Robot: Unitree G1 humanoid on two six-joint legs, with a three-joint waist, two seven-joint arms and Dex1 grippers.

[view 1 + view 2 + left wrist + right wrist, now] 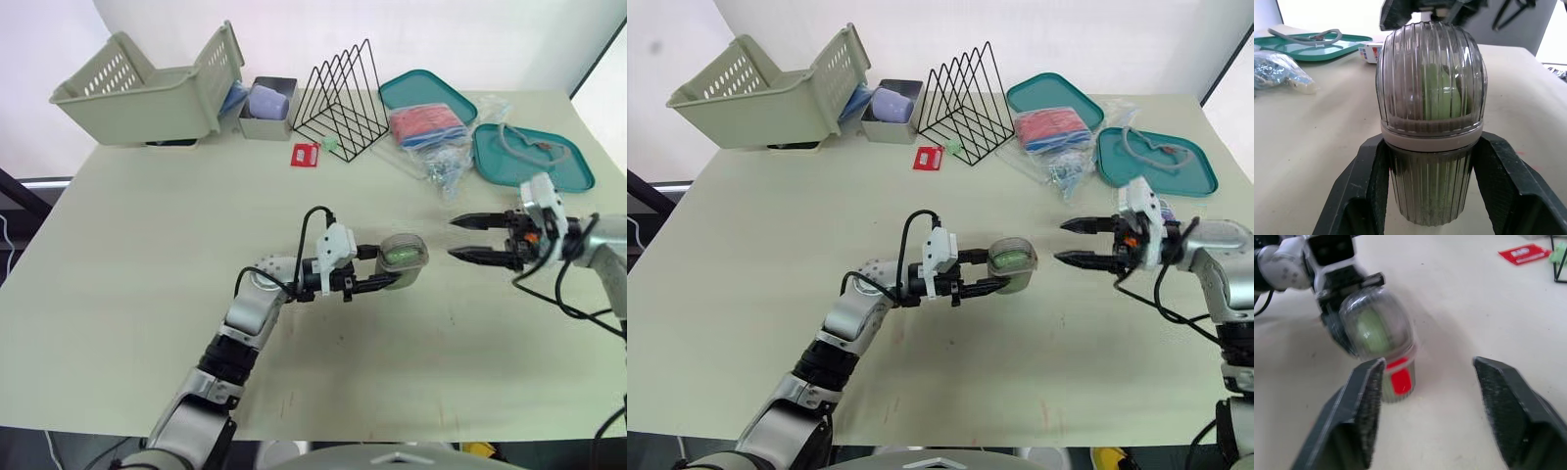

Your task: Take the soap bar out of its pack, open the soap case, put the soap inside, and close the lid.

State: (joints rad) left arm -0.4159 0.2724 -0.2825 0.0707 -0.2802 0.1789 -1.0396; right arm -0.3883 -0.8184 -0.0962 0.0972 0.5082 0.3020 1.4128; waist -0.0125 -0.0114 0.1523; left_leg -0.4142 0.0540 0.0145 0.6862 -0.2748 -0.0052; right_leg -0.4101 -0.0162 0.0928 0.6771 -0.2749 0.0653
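Between the two black fingers [1503, 186] of the left gripper [386, 267] sits the translucent grey ribbed plastic soap case [1431, 98]. The fingers are clamped on its lower half. Its domed lid is shut over the pale green soap bar [1442, 95] inside. Whether the case touches the cream table [147, 255] I cannot tell. Facing it, the right gripper [453, 238] holds its fingers [1364, 401] spread wide and empty, tips near the case but apart from it. Well beyond the left gripper lies a flat red packet [306, 155].
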